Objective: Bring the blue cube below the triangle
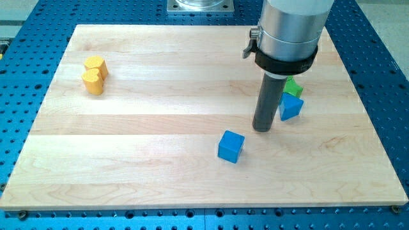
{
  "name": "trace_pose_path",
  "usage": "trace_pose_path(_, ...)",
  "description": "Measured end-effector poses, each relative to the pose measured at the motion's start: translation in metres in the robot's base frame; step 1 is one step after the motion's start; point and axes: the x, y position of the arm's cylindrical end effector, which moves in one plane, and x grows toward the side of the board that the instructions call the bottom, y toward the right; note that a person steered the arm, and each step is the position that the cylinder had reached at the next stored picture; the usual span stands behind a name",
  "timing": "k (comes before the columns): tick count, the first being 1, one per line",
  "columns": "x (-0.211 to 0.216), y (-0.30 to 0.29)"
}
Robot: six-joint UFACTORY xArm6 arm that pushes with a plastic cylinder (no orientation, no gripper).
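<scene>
The blue cube (231, 146) lies on the wooden board (160, 128), below the view's middle. A blue triangle block (291, 107) lies to its upper right, touching a green block (294, 87) that is partly hidden behind the rod. My tip (262, 130) rests on the board just left of the blue triangle and up and to the right of the blue cube, a short gap from each.
Two yellow blocks, one a hexagon shape (96, 64) and one a heart shape (93, 82), sit together near the board's upper left. The blue perforated table (25, 51) surrounds the board. A metal mount (200, 6) is at the view's top.
</scene>
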Motion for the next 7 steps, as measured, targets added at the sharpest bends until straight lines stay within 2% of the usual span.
trace_pose_path(1,0.004,0.0)
trace_pose_path(2,0.075,0.0)
trace_pose_path(3,0.101,-0.072)
trace_pose_path(4,0.07,-0.08)
trace_pose_path(5,0.049,-0.018)
trace_pose_path(6,0.044,-0.062)
trace_pose_path(7,0.026,-0.051)
